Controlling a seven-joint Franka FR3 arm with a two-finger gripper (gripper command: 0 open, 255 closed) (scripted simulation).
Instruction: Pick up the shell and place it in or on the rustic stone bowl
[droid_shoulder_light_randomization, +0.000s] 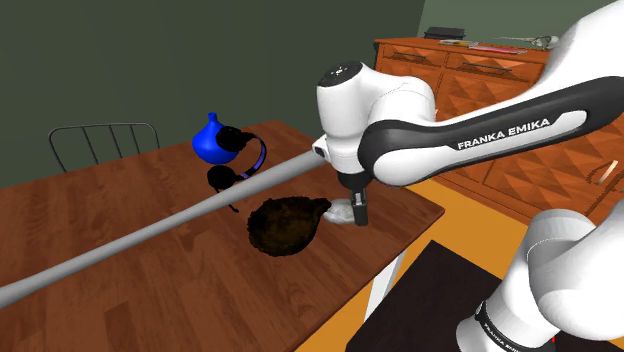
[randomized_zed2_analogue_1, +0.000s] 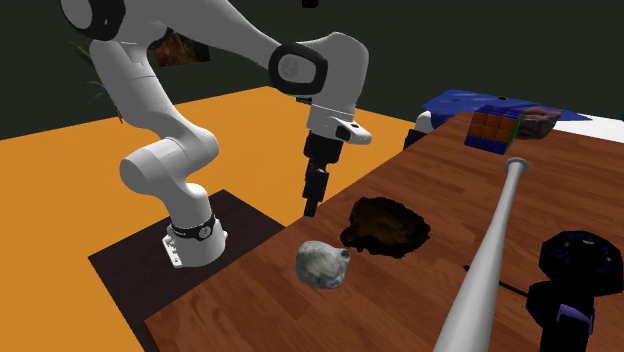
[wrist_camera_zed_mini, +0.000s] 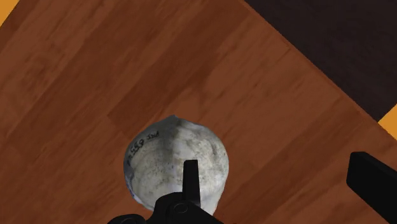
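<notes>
Jaws open above shell (wrist_camera_zed_mini: 175, 159); rounded, mottled grey-white, small dark marks; just beside dark bowl (droid_shoulder_light_randomization: 285, 225)

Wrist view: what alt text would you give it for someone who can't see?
A mottled grey-white shell lies on a brown wooden table, seen from above. The open black gripper hangs over it, one finger crossing the shell, the other off to one side.

The shell (randomized_zed2_analogue_1: 322, 265) is a rounded, whitish-grey, mottled thing with one small point. It lies on the bench (randomized_zed2_analogue_1: 400, 300), just beside the bowl (randomized_zed2_analogue_1: 388, 225). The bowl is dark brown, rough and shallow, and stands upright.
</notes>
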